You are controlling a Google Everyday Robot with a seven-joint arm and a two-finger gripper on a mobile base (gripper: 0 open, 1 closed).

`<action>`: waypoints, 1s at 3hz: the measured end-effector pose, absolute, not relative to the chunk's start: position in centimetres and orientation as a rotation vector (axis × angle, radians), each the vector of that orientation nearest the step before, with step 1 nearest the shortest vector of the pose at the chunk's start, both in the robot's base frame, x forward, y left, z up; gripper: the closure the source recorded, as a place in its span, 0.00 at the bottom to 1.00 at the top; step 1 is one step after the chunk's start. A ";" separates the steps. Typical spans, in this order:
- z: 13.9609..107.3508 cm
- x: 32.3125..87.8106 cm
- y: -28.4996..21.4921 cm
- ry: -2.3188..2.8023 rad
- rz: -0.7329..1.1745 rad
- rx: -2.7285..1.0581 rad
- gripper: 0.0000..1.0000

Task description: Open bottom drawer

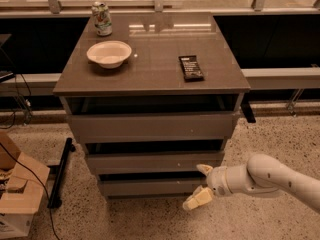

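Note:
The bottom drawer (145, 187) is the lowest, narrowest grey front of the three-drawer cabinet, flat and without a handle, with a dark gap above it. My gripper (201, 185) reaches in from the right on a white arm and sits at the drawer's right end. Its pale fingers are spread open: the upper finger (204, 169) is near the drawer's top edge, the lower one (196, 200) hangs in front of its bottom right corner. Nothing is held.
The middle drawer (152, 162) and the tall top drawer (150, 127) sit above. On the cabinet top are a white bowl (109, 53), a can (102, 18) and a dark snack bar (191, 67). A cardboard box (17, 196) and a black bar (60, 171) stand on the floor at left.

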State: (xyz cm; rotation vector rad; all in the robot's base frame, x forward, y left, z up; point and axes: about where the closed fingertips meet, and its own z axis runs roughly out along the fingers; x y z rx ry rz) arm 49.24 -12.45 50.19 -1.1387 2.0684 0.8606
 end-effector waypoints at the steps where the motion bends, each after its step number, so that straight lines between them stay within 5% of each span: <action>1: 49.3 49.0 -12.0 2.073 0.881 -1.135 0.00; 3: 43.3 50.2 -11.1 2.118 0.776 -1.115 0.00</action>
